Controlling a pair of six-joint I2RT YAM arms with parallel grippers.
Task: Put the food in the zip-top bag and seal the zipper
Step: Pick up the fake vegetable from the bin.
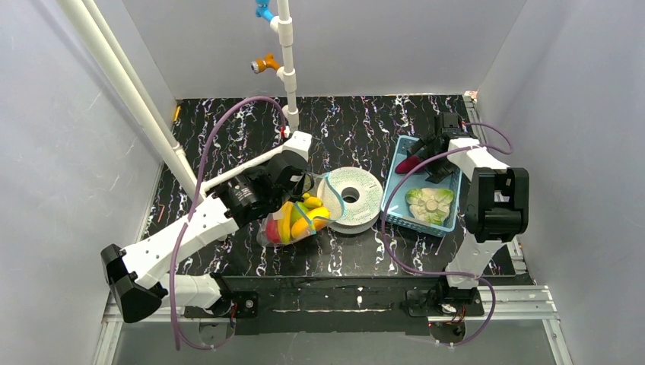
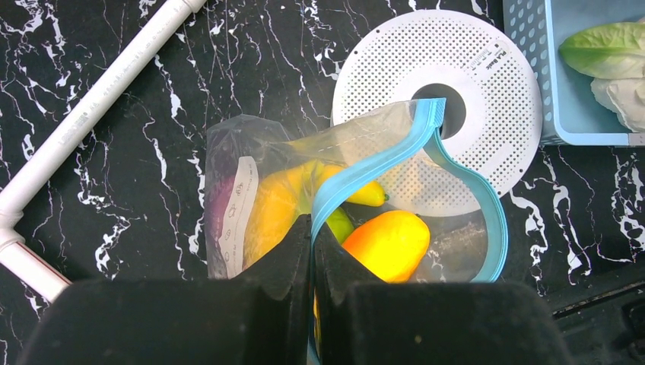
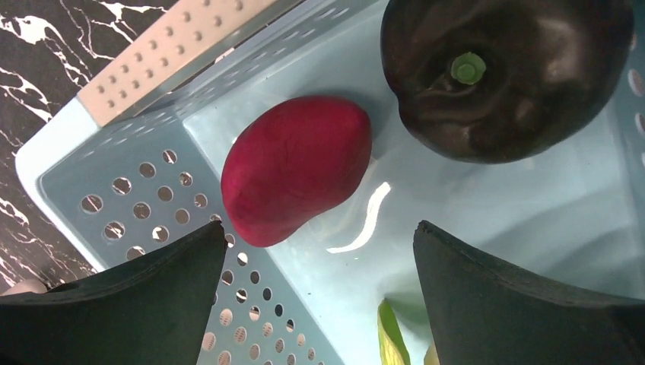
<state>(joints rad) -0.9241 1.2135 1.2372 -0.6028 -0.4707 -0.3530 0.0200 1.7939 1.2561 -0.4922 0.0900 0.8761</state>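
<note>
The clear zip-top bag (image 1: 291, 222) lies at mid-table with its mouth open; in the left wrist view (image 2: 243, 152) it holds a yellow banana (image 2: 278, 205), a green piece (image 2: 340, 223), a yellow-orange piece (image 2: 388, 243) and something purple (image 2: 219, 204). My left gripper (image 2: 312, 236) is shut on the teal-blue zipper (image 2: 342, 182), which loops open to the right. It shows in the top view too (image 1: 299, 199). My right gripper (image 3: 319, 258) is open above the basket, just over a red piece (image 3: 297, 167) and a dark glossy stemmed piece (image 3: 502, 76).
The light-blue basket (image 1: 420, 222) stands at the right and also holds a lettuce toy (image 1: 430, 204). A white perforated disc (image 1: 351, 199) lies between bag and basket, partly under the bag's mouth. A white pipe frame (image 1: 287, 61) rises behind the bag.
</note>
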